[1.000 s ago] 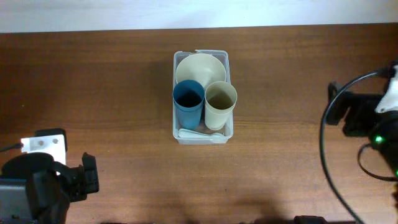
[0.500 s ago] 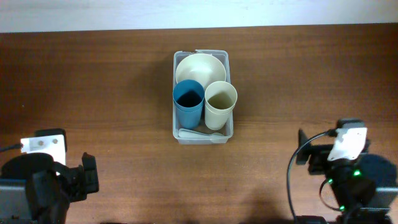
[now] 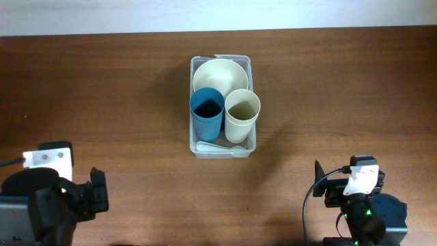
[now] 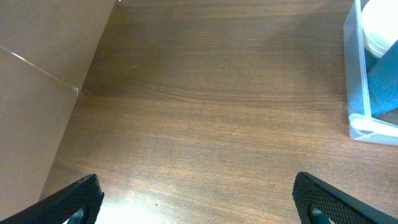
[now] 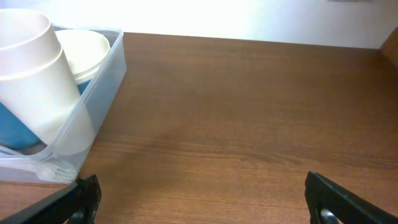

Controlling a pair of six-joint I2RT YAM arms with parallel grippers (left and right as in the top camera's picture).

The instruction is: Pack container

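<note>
High above the table's point(image 3: 123, 89) front corners, left fingers point(image 4: 71, 200) and right fingers point(image 5: 339, 200) point forward, spread wide, empty.

We find tableware grouped at the middle of a dark wooden table point(image 3: 102, 89).
A round cream bowl point(image 3: 220, 72) sits farthest from us. Just in front of it a blue cup point(image 3: 206, 109) and a cream cup point(image 3: 242, 109) stand upright side by side, the blue one on the left. A white plastic utensil point(image 3: 217, 145) lies flat in front of the cups. A pale strip point(image 3: 218, 14) runs along the table's far edge.
</note>
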